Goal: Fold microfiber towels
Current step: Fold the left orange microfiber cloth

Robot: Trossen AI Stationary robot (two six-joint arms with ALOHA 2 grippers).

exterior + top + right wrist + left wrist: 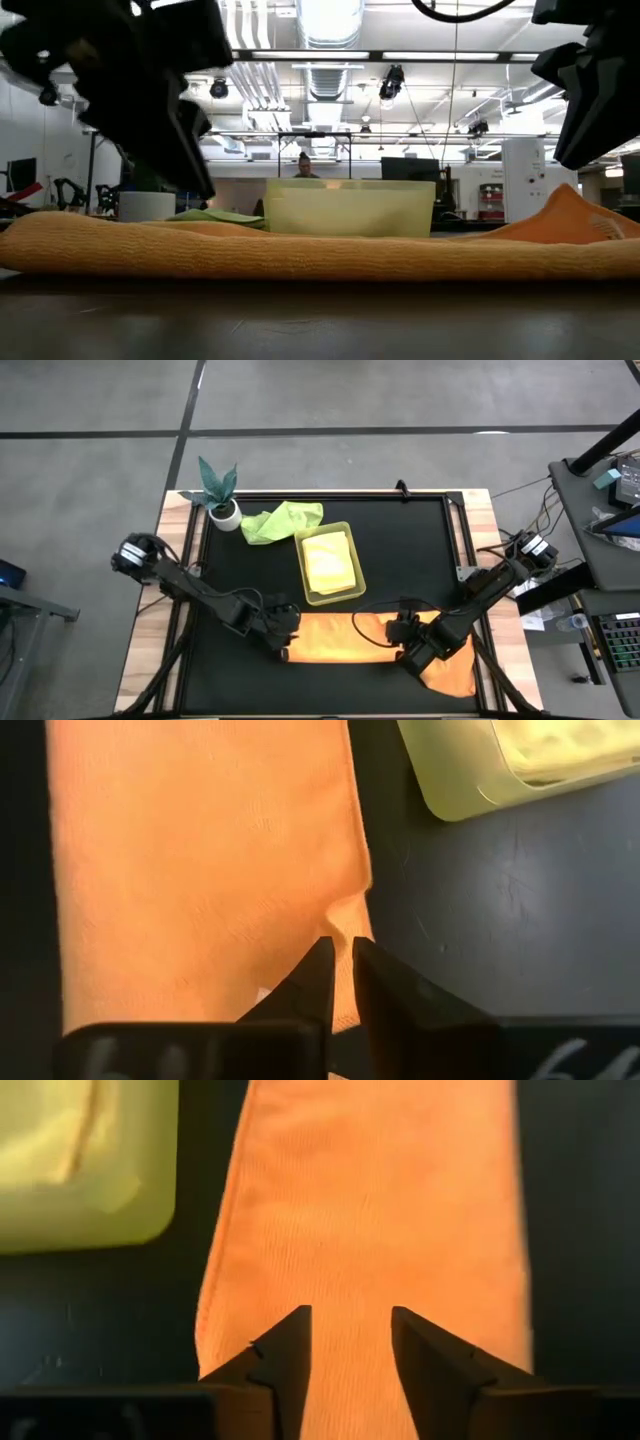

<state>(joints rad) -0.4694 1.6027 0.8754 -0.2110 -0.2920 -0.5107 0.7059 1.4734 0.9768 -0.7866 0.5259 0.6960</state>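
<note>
Orange towel (pixel 370 1210) under left claw (pixel 350 1342), untouched.

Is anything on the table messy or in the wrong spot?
Yes. The light green towel lies crumpled beside the tray, not folded. The right end of the orange towel lies bunched on the table, by the right pincer. The rest of the orange towel looks neat.

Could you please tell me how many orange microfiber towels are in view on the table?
1: a folded orange microfiber towel lying between both grippers at the front edge, with its crumpled end at the front right corner, partly under the right arm.
</note>
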